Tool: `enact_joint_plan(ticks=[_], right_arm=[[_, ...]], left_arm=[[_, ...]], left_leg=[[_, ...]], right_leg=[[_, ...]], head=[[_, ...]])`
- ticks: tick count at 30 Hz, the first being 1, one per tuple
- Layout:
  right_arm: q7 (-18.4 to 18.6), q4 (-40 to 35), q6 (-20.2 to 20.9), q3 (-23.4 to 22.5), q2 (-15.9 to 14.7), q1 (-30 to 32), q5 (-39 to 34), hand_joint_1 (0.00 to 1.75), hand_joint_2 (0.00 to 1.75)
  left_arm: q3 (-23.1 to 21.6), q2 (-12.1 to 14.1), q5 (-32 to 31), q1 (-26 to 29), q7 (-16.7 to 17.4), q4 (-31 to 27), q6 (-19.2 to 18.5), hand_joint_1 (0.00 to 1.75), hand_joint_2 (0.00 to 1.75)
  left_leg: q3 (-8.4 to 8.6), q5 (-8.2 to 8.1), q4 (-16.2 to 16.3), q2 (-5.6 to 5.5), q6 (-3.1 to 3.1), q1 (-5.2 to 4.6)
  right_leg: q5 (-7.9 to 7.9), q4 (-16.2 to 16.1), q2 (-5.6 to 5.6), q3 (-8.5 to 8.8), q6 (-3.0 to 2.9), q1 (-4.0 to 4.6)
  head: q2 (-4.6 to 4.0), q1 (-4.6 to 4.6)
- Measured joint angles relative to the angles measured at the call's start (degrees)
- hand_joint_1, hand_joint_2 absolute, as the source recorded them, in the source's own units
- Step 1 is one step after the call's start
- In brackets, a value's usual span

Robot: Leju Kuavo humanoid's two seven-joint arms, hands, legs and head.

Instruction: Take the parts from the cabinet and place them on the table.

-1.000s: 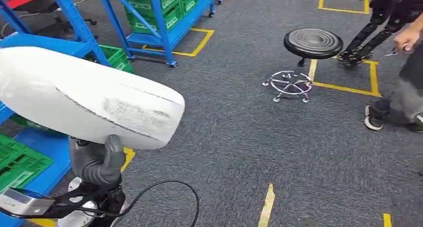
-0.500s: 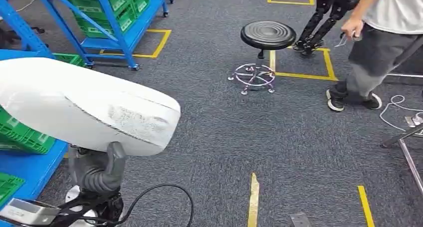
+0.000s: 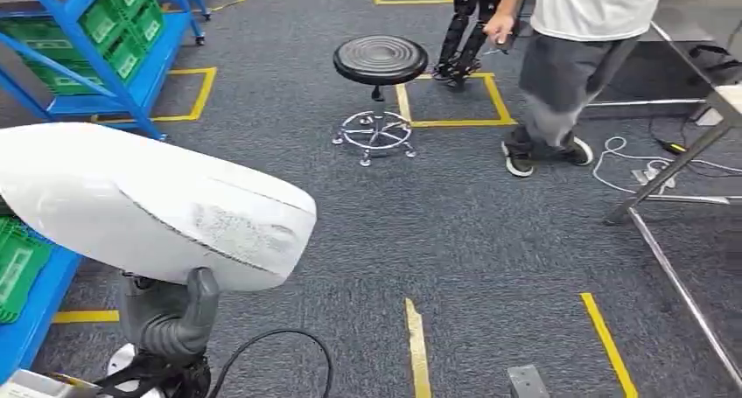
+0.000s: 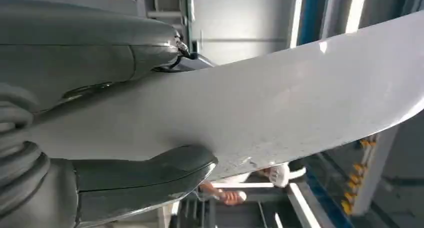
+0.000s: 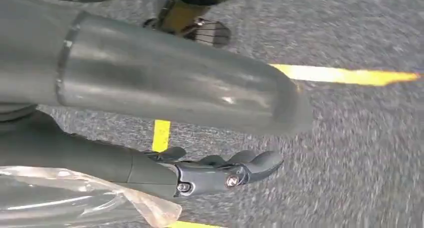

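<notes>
Left robot hand [image 3: 171,309] grips white curved panel part [image 3: 149,201] from underneath, at 8 o'clock in head view. Right robot hand [image 5: 210,173] hangs empty, fingers loosely extended. Carry steadily; avoid stool [image 3: 379,61] and person [image 3: 577,48] toward counter [image 3: 731,101] at 2 o'clock.

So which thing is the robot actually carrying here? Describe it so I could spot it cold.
Start at the blue shelving racks with green crates along the left of the head view. Just in front of them, low in the picture, the left robot hand grips a long white curved panel from underneath. It is the one large, smooth white shell, scuffed grey near its right end.
</notes>
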Motion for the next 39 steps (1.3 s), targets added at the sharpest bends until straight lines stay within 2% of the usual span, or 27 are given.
enact_joint_plan(ticks=[2,4,5,6,7,9,10,11,13,14,15,16,19,20,21,22,24,25,26,28,29,30,31,33,35,37,39], right_arm=[[0.11,0.02,0.04,-0.24,0.07,0.37,-0.37,0.00,0.00],[0.92,0.02,0.15,-0.35,0.11,1.40,-0.35,0.00,0.00],[1.12,0.04,0.17,-0.37,0.11,1.83,-0.28,0.00,0.00],[1.29,0.04,0.20,-0.39,0.17,1.91,-0.28,0.00,0.00],[1.93,0.04,0.20,-0.42,0.22,1.85,-0.22,0.00,0.00],[3.47,0.04,0.22,-0.42,0.22,1.98,-0.06,0.00,0.00],[3.76,0.07,0.22,-0.44,0.22,2.21,-0.04,0.00,0.00],[3.85,0.09,0.22,-0.48,0.22,2.50,-0.04,0.00,0.00],[4.59,0.09,0.22,-0.61,0.22,2.75,-0.33,0.00,0.00],[5.40,0.09,0.17,-0.87,0.20,2.71,-1.03,0.00,0.00],[5.97,0.07,0.17,-1.20,0.20,2.52,-1.66,0.00,0.00],[6.36,0.07,0.15,-1.64,0.17,2.34,-2.14,0.00,0.00],[6.88,0.07,0.13,-2.73,0.15,2.54,-3.10,0.00,0.00],[6.91,0.07,0.11,-3.13,0.11,2.54,-3.32,0.00,0.00],[7.00,0.04,-0.04,-3.48,0.06,2.37,-3.74,0.00,0.00],[7.41,0.04,-0.15,-3.78,0.07,1.92,-3.95,0.00,0.00],[8.92,0.04,-0.02,-4.28,0.07,1.00,-4.26,0.00,0.00],[9.86,0.04,0.00,-4.61,0.07,0.74,-4.59,0.00,0.00],[10.82,0.04,0.02,-4.92,0.07,0.64,-4.98,0.00,0.00],[12.26,0.04,0.02,-5.86,0.07,0.60,-5.92,0.00,0.00],[12.68,0.04,0.02,-6.30,0.07,0.60,-6.29,0.00,0.00],[12.89,0.04,0.02,-6.60,0.07,0.62,-6.44,0.00,0.00],[12.96,0.04,0.02,-6.80,0.07,0.44,-6.58,0.00,0.00],[13.33,0.04,0.04,-7.41,0.07,0.57,-6.66,0.00,0.00],[13.64,0.04,0.09,-7.80,0.00,1.08,-6.71,0.00,0.00],[13.73,0.04,0.13,-8.09,-0.02,1.12,-6.73,0.00,0.00],[14.54,0.04,-0.22,-8.31,-0.02,0.88,-6.60,0.00,0.00]], left_arm=[[-0.02,0.28,-0.79,0.06,0.00,0.02,1.31,1.75,1.75],[-0.09,0.50,-1.14,-0.13,0.00,0.02,2.56,1.75,1.75],[-0.13,0.55,-1.16,-0.22,0.00,0.02,2.91,1.75,1.75],[-0.13,0.61,-1.18,-0.19,0.00,0.00,3.06,1.75,1.75],[-0.13,0.68,-1.16,-0.13,0.00,0.00,3.26,1.75,1.75],[-0.09,0.87,-0.87,-0.06,0.00,0.07,3.60,1.75,1.75],[-0.09,0.92,-0.78,-0.07,0.00,0.07,3.78,1.75,1.75],[-0.09,0.98,-0.76,-0.08,0.00,0.07,3.87,1.75,1.75],[-0.07,1.01,-0.76,-0.11,0.00,0.09,3.89,1.75,1.75],[-0.04,1.01,-0.76,-0.14,0.00,0.11,3.93,1.75,1.75],[-0.04,1.05,-0.74,-0.13,0.00,0.20,3.93,1.75,1.75],[0.00,1.22,-0.72,-0.22,0.00,0.26,3.93,1.75,1.75],[0.04,1.38,-0.68,-0.82,0.00,0.81,3.26,1.75,1.75],[0.18,1.40,-0.59,-1.21,0.00,0.98,2.86,1.75,1.75],[0.37,1.40,-0.55,-1.49,0.00,1.25,2.33,1.75,1.75],[0.57,1.42,-0.55,-1.57,0.00,1.42,1.82,1.75,1.75],[0.90,1.44,-0.55,-1.67,0.00,2.23,1.05,1.75,1.75],[1.01,1.44,-0.35,-1.84,0.00,2.73,0.70,1.75,1.75],[1.18,1.42,-0.15,-2.00,0.00,3.08,0.28,1.75,1.75],[1.60,1.35,-0.11,-2.33,0.00,3.56,-0.35,1.75,1.75],[1.79,1.29,-0.11,-2.40,0.00,3.65,-0.40,1.75,1.75],[1.95,1.29,-0.11,-2.51,0.00,3.69,-0.42,1.75,1.75],[2.10,1.25,-0.11,-2.51,0.00,3.76,-0.42,1.75,1.75],[2.27,1.22,-0.11,-2.60,0.00,3.83,-0.40,1.75,1.75],[2.34,1.00,-0.06,-2.79,0.00,3.82,-0.40,1.75,1.75],[2.43,0.63,-0.04,-2.91,0.00,3.82,-0.44,1.75,1.75],[2.58,0.61,0.35,-2.67,0.00,3.83,-0.92,1.75,1.75]], left_leg=[[-0.03,-0.11,-0.42,0.87,-0.18,-0.31],[0.18,0.29,-1.04,2.13,0.45,-0.26],[0.41,0.57,-1.48,3.31,0.87,-0.09],[0.39,0.64,-1.64,3.86,1.16,-0.13],[0.30,0.62,-1.63,4.87,1.27,-0.29],[0.23,0.53,-1.61,6.90,1.40,-0.49],[0.23,0.50,-1.60,7.71,1.41,-0.52],[0.26,0.44,-1.59,8.46,1.40,-0.54],[0.41,0.26,-1.59,9.92,1.31,-0.56],[0.65,0.10,-1.58,10.52,1.09,-0.63],[0.79,-0.08,-1.53,11.02,0.81,-0.88],[0.75,-0.21,-1.37,11.48,0.52,-1.13],[1.09,-0.21,-1.50,13.39,-0.11,-1.14],[1.02,-0.84,-1.17,12.38,-0.69,-0.87],[0.63,-2.10,0.41,9.13,-0.85,-0.64],[-0.83,-4.34,4.10,7.23,-0.93,-0.52],[-4.99,-8.33,13.30,6.11,-1.12,-0.46],[-6.59,-9.01,16.46,5.98,-1.16,-0.48],[-6.76,-7.98,16.50,5.95,-1.13,-0.47],[-3.90,-2.82,9.41,5.45,-0.85,-0.40],[-1.69,-0.12,4.31,4.36,-0.70,-0.29],[-0.18,0.49,0.84,1.25,-0.50,-0.04],[0.20,0.07,-0.47,0.63,-0.50,0.14],[-0.14,-0.02,-0.23,1.57,-0.35,-0.28],[0.02,0.49,-1.08,3.05,0.47,-0.01],[0.08,0.81,-1.46,4.45,1.13,-0.01],[0.00,0.74,-1.44,6.42,1.22,-0.19]], right_leg=[[0.40,-0.09,1.34,-0.82,0.77,-0.59],[0.72,-0.41,2.65,-1.36,1.64,-0.66],[0.01,0.42,0.62,-1.76,1.67,-0.56],[-1.64,2.79,-2.92,-3.07,1.84,-0.22],[-3.79,6.84,-4.74,-5.03,2.08,-0.22],[-7.70,16.24,-6.02,-9.48,2.37,-0.38],[-7.98,18.23,-6.11,-10.33,2.49,-0.43],[-7.02,17.46,-6.15,-9.82,2.54,-0.51],[-2.43,8.50,-7.17,-4.77,2.30,-0.51],[-0.31,2.34,-9.44,-1.15,2.00,-0.36],[-1.11,-0.57,-12.89,0.32,1.80,0.33],[-0.75,-0.69,-11.90,0.72,1.15,0.44],[-0.55,-0.53,-9.95,0.14,0.54,0.60],[-0.08,-1.06,-9.20,0.55,-0.08,-0.04],[0.03,-1.07,-8.47,0.50,-0.31,-0.08],[0.11,-1.07,-7.68,0.48,-0.54,-0.09],[0.21,-1.04,-5.82,0.40,-0.71,-0.04],[0.24,-0.99,-4.90,0.39,-0.75,0.00],[0.25,-0.95,-3.96,0.47,-0.74,0.01],[0.25,-0.68,-2.15,0.55,-0.70,-0.04],[0.21,-0.45,-1.33,0.55,-0.62,-0.08],[0.14,-0.27,-0.67,0.32,-0.42,-0.20],[0.08,0.27,0.20,-0.21,0.01,0.08],[0.53,0.02,1.25,-0.93,0.84,-0.41],[0.60,0.00,2.12,-1.78,1.61,-0.48],[-2.14,3.85,-3.98,-3.75,1.78,-0.18],[-6.64,13.50,-5.97,-8.36,2.19,-0.30]], head=[[0.00,-0.04],[0.00,0.00],[0.00,0.02],[0.00,0.50],[0.00,0.74],[0.00,0.72],[0.00,0.74],[0.00,0.74],[0.00,0.74],[0.00,0.77],[0.00,0.74],[0.00,0.72],[0.00,0.77],[0.00,0.76],[0.00,0.68],[0.00,0.61],[0.00,0.46],[0.00,0.41],[0.00,0.48],[0.00,0.46],[0.00,0.44],[0.00,0.48],[0.00,0.53],[0.00,0.46],[0.00,0.41],[0.00,1.18],[0.00,1.22]])
